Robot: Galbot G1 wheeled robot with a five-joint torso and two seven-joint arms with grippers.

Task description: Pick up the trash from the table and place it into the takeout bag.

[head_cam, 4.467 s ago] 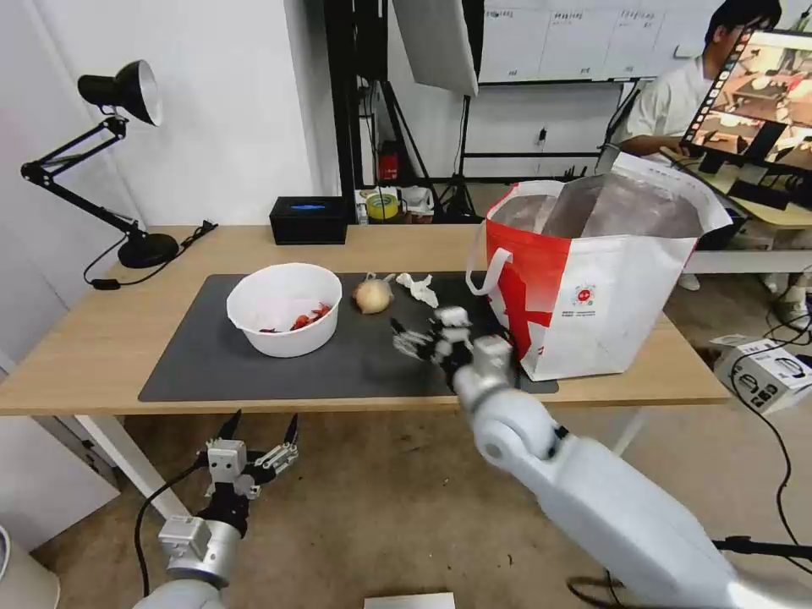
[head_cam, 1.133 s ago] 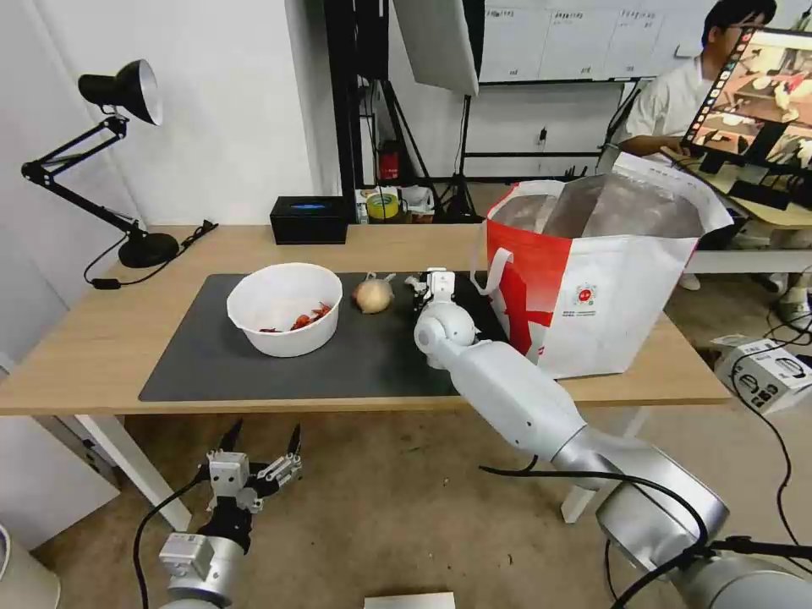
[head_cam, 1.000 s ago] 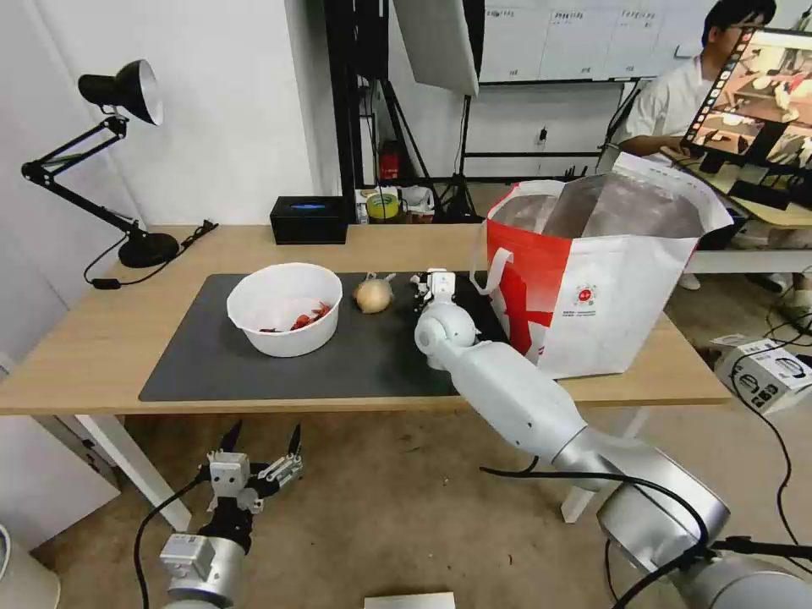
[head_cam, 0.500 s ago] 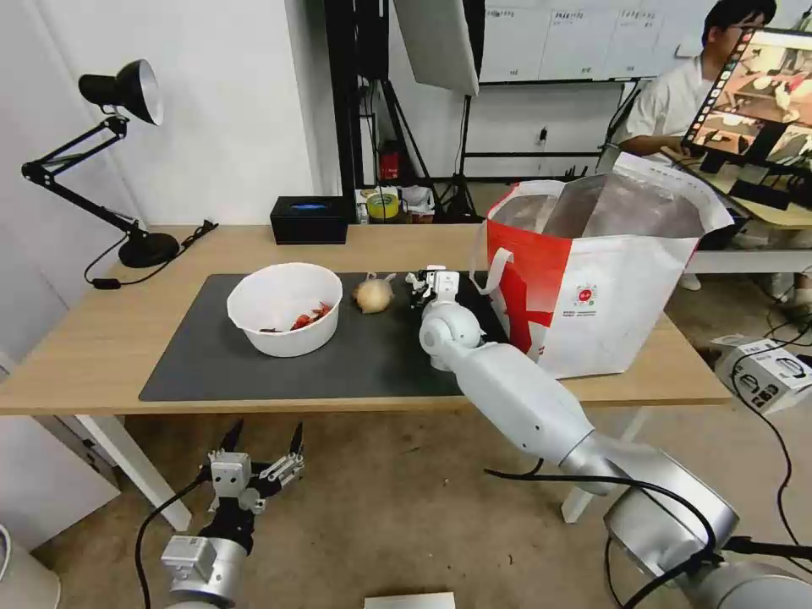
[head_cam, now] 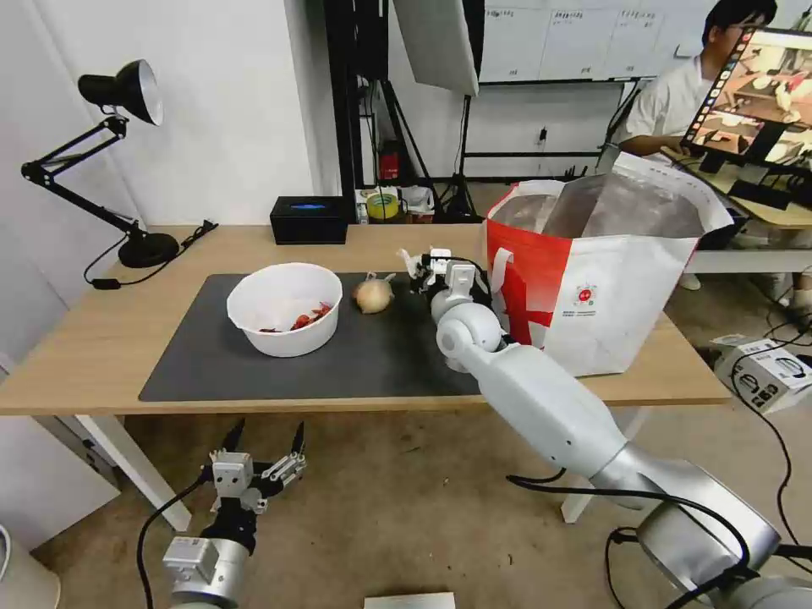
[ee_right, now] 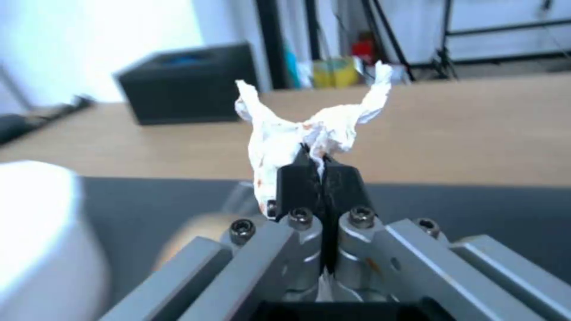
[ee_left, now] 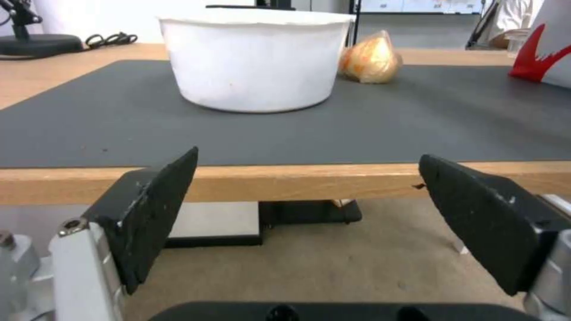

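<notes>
Down below the table (head_cam: pixel 110 338) edge, the left gripper (head_cam: pixel 258 452) idles, jaws spread. Farther out, the right gripper (ee_right: pixel 315 167) pinches the crumpled tissue (ee_right: pixel 309 129) above the mat, with the takeout bag (head_cam: pixel 609 296) just to its right.

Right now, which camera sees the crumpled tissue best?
The right wrist view: the tissue sits close up, pinched in the right gripper. The head view shows it small and far, beside the bag.

No legible text; takeout bag (head_cam: pixel 609 313) red round logo and print too small.
</notes>
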